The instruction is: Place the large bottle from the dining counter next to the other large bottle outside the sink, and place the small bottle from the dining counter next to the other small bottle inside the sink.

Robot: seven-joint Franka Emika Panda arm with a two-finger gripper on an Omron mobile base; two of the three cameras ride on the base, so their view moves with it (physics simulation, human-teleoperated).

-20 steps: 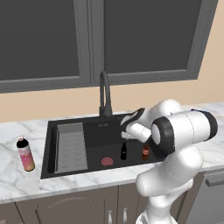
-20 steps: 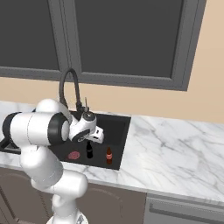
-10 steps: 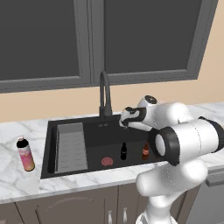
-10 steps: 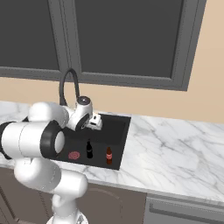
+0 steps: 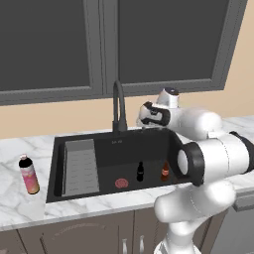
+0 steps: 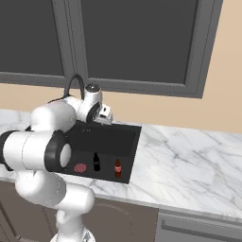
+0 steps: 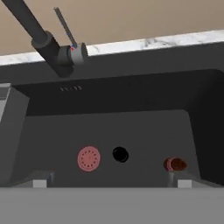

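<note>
- My gripper (image 5: 143, 115) hangs empty, fingers spread, mid-frame above the black sink (image 5: 149, 144).
- Small black bottle (image 5: 140, 171) and small red bottle (image 5: 165, 171) stand side by side inside.
- Large pink bottle (image 5: 29, 175) stands on the marble tabletop (image 5: 20, 208), far left.

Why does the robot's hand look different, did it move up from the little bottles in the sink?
Yes. The gripper rose from low in the sink by the small bottles to up beside the faucet, at the back rim.
</note>
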